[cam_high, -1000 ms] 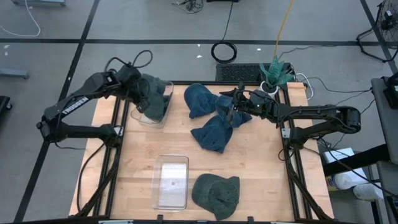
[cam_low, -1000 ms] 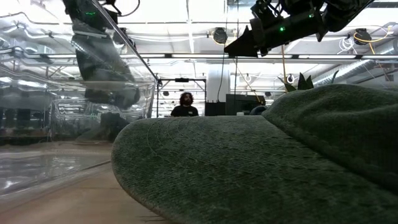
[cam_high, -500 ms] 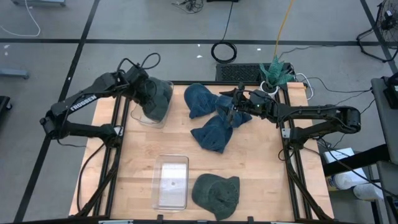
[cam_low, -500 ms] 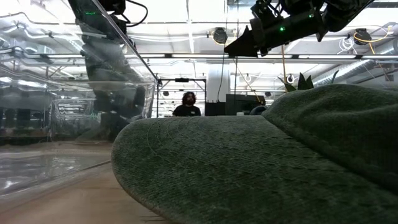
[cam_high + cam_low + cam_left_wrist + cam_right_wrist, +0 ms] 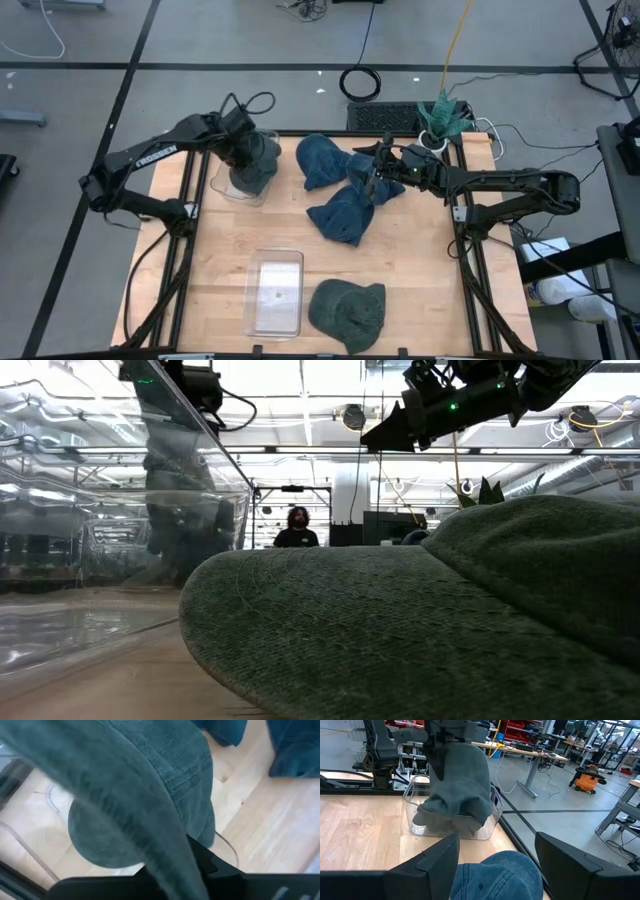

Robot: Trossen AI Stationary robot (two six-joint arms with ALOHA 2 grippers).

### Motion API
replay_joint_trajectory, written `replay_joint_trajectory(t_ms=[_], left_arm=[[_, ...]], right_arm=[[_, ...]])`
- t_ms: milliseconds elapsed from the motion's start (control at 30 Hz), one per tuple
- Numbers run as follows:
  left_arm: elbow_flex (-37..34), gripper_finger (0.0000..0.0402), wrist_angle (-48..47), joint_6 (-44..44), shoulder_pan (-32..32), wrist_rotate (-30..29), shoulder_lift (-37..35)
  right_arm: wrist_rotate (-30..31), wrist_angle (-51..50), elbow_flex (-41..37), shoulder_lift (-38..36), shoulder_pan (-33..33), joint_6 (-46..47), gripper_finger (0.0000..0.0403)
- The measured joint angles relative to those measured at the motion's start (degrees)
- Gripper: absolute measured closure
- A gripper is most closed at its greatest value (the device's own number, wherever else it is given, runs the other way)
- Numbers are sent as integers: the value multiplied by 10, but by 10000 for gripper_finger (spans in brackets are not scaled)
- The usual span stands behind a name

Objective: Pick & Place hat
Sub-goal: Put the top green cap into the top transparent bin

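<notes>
1. From above, we see the left gripper [image 5: 243, 152] clamped on a grey-green hat [image 5: 252, 165], which hangs down into the clear bin [image 5: 222, 184] at the table's [image 5: 420, 290] far left corner. The right gripper [image 5: 372, 180] sits with its fingers spread over three blue hats [image 5: 340, 190] in the middle. Nearer the front edge lie a second clear bin [image 5: 275, 292] and, just beside it, another grey-green hat [image 5: 348, 312].

2. Down at table height, we get that front hat [image 5: 420, 630] filling the foreground, the near bin's clear wall [image 5: 100, 560] to one side, and a person [image 5: 298, 528] far back in the room.

3. On the left wrist, we look past the pinched hat fabric [image 5: 150, 785] at the bin's rim [image 5: 227, 847] and the wooden table.

4. On the right wrist, we see its fingers [image 5: 437, 862] wide apart above a blue hat [image 5: 495, 877], holding nothing, with the held hat [image 5: 460, 785] draped into the far bin [image 5: 412, 795].
</notes>
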Motion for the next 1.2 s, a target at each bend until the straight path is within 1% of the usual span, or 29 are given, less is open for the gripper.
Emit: replay_joint_trajectory(t_ms=[100,200,300,533,600,700,767,900,967,1200], left_arm=[[0,392,11,1,0,-1,12],[0,392,10,-2,0,-14,21],[0,392,9,-11,0,-26,20],[0,388,0,-12,0,-28,20],[0,370,-3,-12,0,-29,20],[0,333,-15,-17,0,-36,20],[0,310,-30,-27,0,-62,20],[0,267,-56,-55,0,-134,20],[0,248,-65,-59,0,-154,20],[0,189,-97,-62,0,-162,20]], right_arm=[[0,0,0,0,0,0,156],[0,0,0,0,0,0,156],[0,0,0,0,0,0,156],[0,0,0,0,0,0,156],[0,0,0,0,0,0,156],[0,0,0,0,0,0,156],[0,0,0,0,0,0,156],[0,0,0,0,0,0,156],[0,0,0,0,0,0,156],[0,0,0,0,0,0,156]])
